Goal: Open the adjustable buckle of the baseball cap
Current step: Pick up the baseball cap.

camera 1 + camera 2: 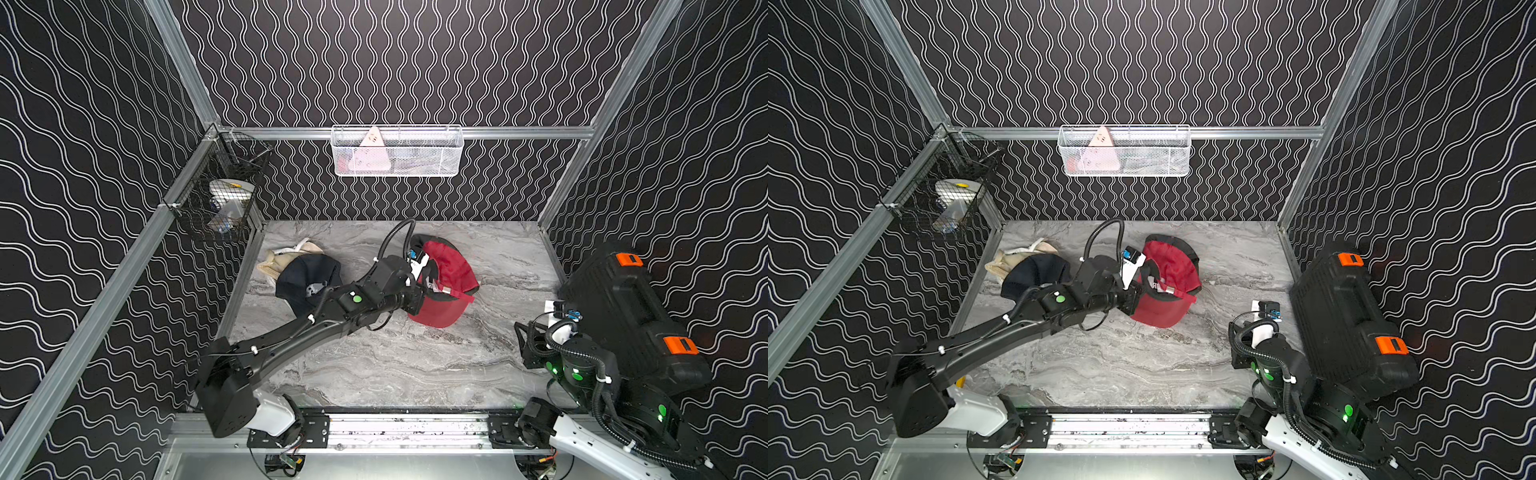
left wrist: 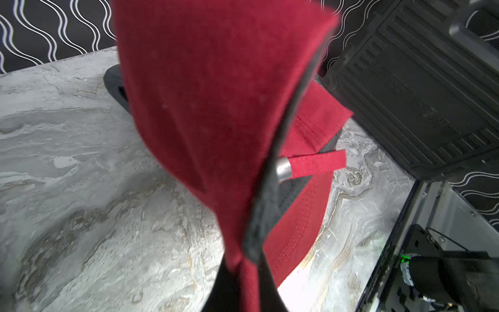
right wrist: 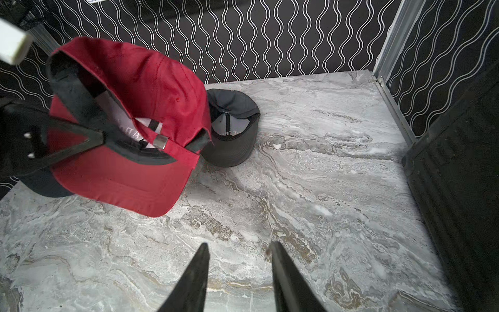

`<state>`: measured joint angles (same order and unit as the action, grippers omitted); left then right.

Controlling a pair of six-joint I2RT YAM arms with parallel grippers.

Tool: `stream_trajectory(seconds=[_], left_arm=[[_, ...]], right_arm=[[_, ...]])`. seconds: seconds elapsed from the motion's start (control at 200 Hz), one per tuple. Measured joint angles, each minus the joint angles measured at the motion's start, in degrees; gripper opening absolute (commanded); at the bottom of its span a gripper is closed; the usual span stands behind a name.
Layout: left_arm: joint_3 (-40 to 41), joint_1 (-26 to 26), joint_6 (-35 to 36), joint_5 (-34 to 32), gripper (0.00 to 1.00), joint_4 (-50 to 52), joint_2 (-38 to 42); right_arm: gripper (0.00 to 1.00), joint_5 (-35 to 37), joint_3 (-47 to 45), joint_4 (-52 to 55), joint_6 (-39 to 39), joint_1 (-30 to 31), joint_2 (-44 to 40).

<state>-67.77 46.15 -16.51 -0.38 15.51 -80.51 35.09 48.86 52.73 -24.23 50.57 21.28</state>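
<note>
The red baseball cap (image 1: 451, 266) hangs upside down above the marble table, inside facing up. My left gripper (image 2: 245, 283) is shut on its rim and black sweatband, and shows in both top views (image 1: 424, 286) (image 1: 1142, 289) at the cap's left side. The silver buckle (image 3: 160, 141) sits on the red back strap (image 2: 316, 162), whose loose end pokes out past it; the buckle (image 1: 446, 289) faces the table's right. My right gripper (image 3: 239, 248) is open and empty, high over the table near the front right, well apart from the cap.
A dark grey cap (image 3: 232, 129) lies on the table just behind the red one. A navy cap (image 1: 307, 278) and a beige cap (image 1: 286, 253) lie at the left. A black case with orange latches (image 1: 623, 307) stands along the right wall. Wire baskets (image 1: 397, 151) (image 1: 224, 195) hang on the walls.
</note>
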Motion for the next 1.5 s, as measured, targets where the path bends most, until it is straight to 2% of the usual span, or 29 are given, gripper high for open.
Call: stream_trajectory(seconds=[0.355,0.64,0.811,1.031,1.501], left_arm=[[6.43,5.22,-0.28,-4.24,0.00,3.32,12.17],[9.03,7.13,-0.31,-7.58,0.00,8.83,20.35],[9.60,7.30,-0.31,-9.11,0.00,12.31,24.17],[10.23,7.34,-0.28,-10.29,0.00,15.72,27.50],[10.91,7.34,-1.44,-10.40,0.00,21.40,32.70]], right_arm=[[0.42,-0.17,0.35,-0.09,-0.11,0.00,4.26],[0.44,-4.11,1.09,-1.49,1.70,0.00,13.14],[0.46,-8.20,-1.14,-6.88,2.40,0.00,16.20],[0.48,-13.09,-1.22,-11.39,2.67,0.00,21.66],[0.55,-20.55,-1.95,-19.30,3.45,0.02,22.51]])
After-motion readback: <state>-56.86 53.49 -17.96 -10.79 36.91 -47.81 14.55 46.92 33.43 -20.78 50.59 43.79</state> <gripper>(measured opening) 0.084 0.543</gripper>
